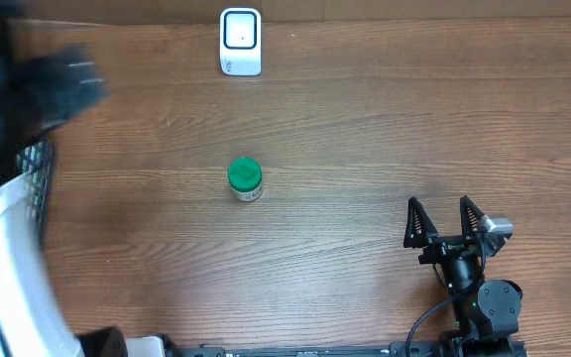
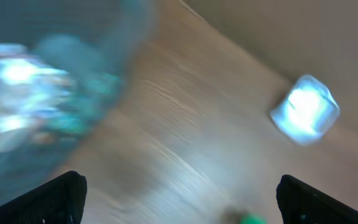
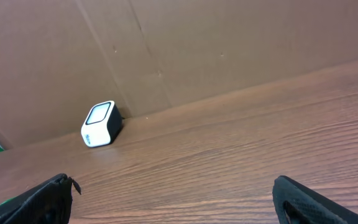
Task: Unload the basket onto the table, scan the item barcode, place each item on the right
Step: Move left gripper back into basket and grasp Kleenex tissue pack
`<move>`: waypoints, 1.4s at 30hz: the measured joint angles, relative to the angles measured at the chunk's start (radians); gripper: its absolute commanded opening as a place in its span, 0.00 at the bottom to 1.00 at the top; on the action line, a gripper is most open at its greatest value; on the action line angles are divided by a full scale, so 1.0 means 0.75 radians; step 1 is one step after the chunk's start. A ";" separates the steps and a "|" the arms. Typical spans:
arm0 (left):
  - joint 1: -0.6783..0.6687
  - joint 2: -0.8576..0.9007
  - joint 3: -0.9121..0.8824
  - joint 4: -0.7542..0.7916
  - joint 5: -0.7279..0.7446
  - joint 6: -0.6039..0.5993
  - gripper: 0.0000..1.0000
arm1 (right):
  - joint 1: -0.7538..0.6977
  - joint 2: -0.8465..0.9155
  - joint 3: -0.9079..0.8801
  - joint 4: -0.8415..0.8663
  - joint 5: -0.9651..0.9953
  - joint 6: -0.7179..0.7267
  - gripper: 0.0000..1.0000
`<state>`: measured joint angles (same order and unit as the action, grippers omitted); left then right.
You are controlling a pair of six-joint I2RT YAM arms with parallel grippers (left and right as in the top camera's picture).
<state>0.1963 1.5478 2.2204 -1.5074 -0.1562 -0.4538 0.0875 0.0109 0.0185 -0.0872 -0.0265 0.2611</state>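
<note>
- The right gripper [image 1: 439, 205] sits by the near edge of the worktop [image 1: 365, 129], toward the right corner. Its jaws are spread wide with nothing between them. It points at the far edge, so its camera sees the scanner off to the left. I read this as a parked, waiting pose.
- The jar [image 1: 245, 178] stands upright with its green lid up, about mid-worktop and a little left of centre. It is well apart from both grippers. With nothing beside it, its sides look free for a grasp. Where its barcode lies cannot be told.
- The left gripper [image 2: 180, 180] is at the left edge, near the basket [image 1: 36, 178], and is smeared by blur in both views. Its fingers show at the lower corners of its own view, spread and empty. That view takes in the jar's lid and the scanner.
- The scanner [image 1: 240, 42] stands at the far edge, just in front of the cardboard wall [image 3: 229, 50]. Its window tilts up toward the near side. The jar would likely have to be carried there with its label turned to that window.
</note>
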 measured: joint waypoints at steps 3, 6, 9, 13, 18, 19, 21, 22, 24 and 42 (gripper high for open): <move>0.299 -0.058 0.008 0.019 0.024 0.022 1.00 | 0.000 0.000 0.000 0.000 0.001 0.000 1.00; 0.584 -0.056 0.008 0.073 0.133 0.056 0.99 | 0.000 0.000 0.000 -0.001 0.001 0.001 1.00; 0.812 -0.001 -0.026 0.157 0.299 0.072 0.98 | 0.000 0.000 0.000 -0.001 0.001 0.001 1.00; 0.952 0.135 -0.089 0.176 0.437 0.098 0.98 | 0.000 0.000 0.000 -0.001 0.001 0.001 1.00; 1.010 0.322 -0.173 0.178 0.483 0.163 0.94 | 0.000 0.000 0.000 -0.001 0.001 0.001 1.00; 1.015 0.350 -0.191 0.183 0.483 0.180 0.93 | 0.000 0.000 0.000 -0.001 0.001 0.001 1.00; 1.022 0.410 -0.233 0.206 0.484 0.215 0.92 | 0.000 0.000 0.000 -0.001 0.001 0.001 1.00; 1.022 0.420 -0.241 0.209 0.484 0.221 0.91 | 0.000 0.000 0.000 -0.001 0.001 0.001 1.00; 1.022 0.437 -0.288 0.250 0.485 0.241 0.88 | 0.000 0.000 0.000 -0.001 0.000 0.001 1.00; 0.984 0.465 -0.989 0.911 0.489 0.361 0.82 | 0.000 0.000 0.000 -0.001 0.001 0.001 1.00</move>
<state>0.9340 1.8969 1.4788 -0.8242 0.2104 -0.1829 0.0875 0.0109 0.0185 -0.0875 -0.0261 0.2615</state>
